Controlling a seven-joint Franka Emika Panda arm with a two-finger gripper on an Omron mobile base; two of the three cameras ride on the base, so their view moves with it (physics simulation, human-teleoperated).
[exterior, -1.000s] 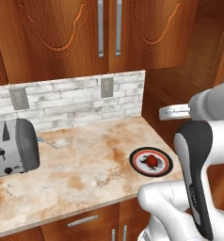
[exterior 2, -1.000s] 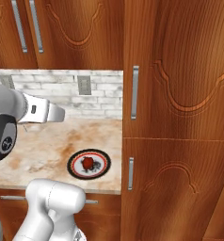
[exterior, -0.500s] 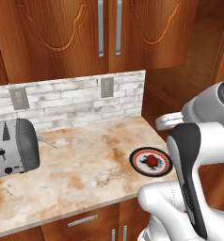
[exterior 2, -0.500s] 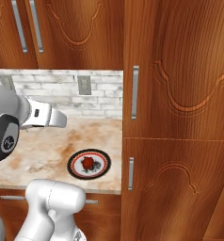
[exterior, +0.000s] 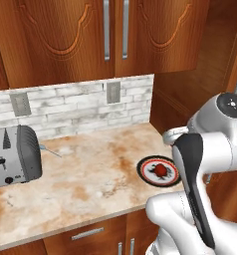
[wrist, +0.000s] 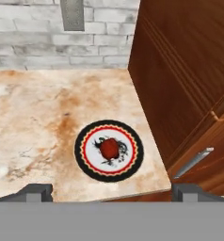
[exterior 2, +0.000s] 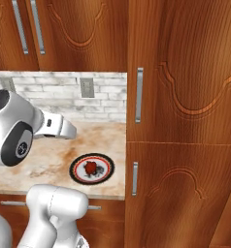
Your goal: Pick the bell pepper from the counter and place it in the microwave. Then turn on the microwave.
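The bell pepper point(wrist: 109, 148) is small and red and lies in the middle of a round red-rimmed plate point(wrist: 88, 164) on the beige marbled counter point(wrist: 34, 117), near its right end. My gripper point(wrist: 112, 192) hovers above and in front of the plate, open wide, with nothing between its fingertips point(wrist: 36, 191). From the left base view the bell pepper point(exterior: 161, 170) sits just left of my arm, and the right base view has the bell pepper point(exterior 2: 90, 167) below my white hand point(exterior 2: 59, 128). The microwave is out of view.
A silver toaster point(exterior: 13, 157) stands at the counter's far left. A tall wooden cabinet point(exterior 2: 185, 121) with bar handles rises directly right of the plate. Upper cabinets point(exterior: 115, 35) hang over the brick backsplash point(exterior: 80, 104). The counter's front edge runs close to the plate.
My hand has come down and moved a little toward the plate. The jaws stay wide open. The pepper and plate have not moved.
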